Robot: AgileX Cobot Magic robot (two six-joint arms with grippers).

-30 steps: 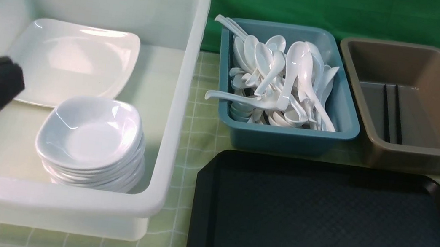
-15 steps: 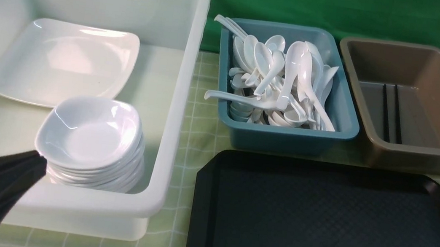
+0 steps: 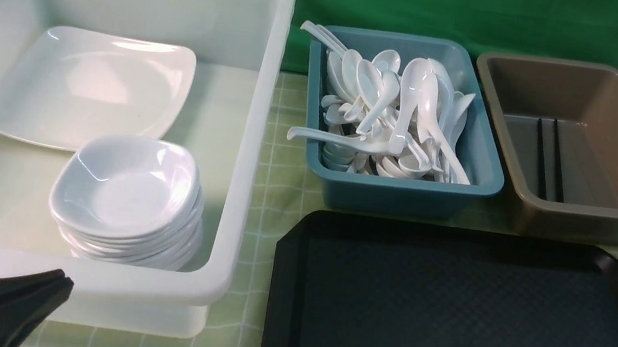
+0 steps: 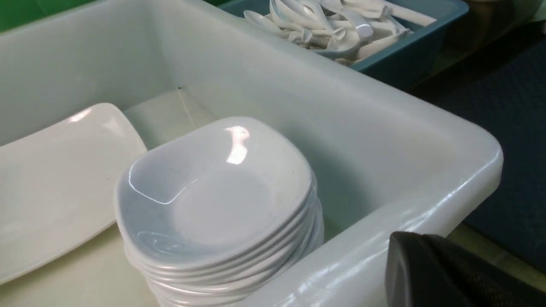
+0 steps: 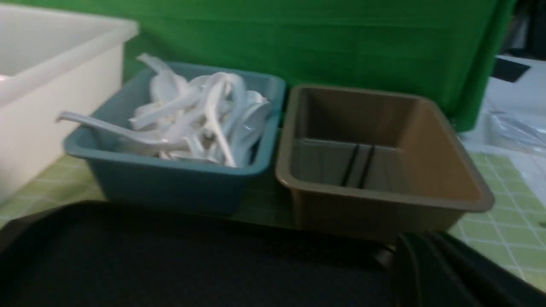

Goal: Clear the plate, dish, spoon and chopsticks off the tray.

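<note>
The tray point(image 3: 461, 331) is lying bare in the front view, nothing showing on the visible part of its textured surface. The plate point(image 3: 81, 87) is resting flat inside the white tub point(image 3: 255, 130), toward the tub's far side. A stack of small dishes point(image 3: 129, 200) is sitting just in front of the plate, touching or nearly touching it; the tray's own dish is presumably the top one. The chopsticks point(image 3: 549, 160) are lying side by side on the floor of the brown bin point(image 3: 578, 215). The teal bin point(image 3: 402, 192) is holding a heap of white spoons point(image 3: 394, 119); the task's own spoon cannot be singled out among them.

Judged from this layout, all four items appear cleared and no step appears to be outstanding.

The left gripper point(image 3: 5, 301) is hovering low outside the tub's near wall, holding nothing visible; it is shut. The right gripper point(image 5: 448, 273) is showing only as a dark edge in its wrist view, likewise shut.
</note>
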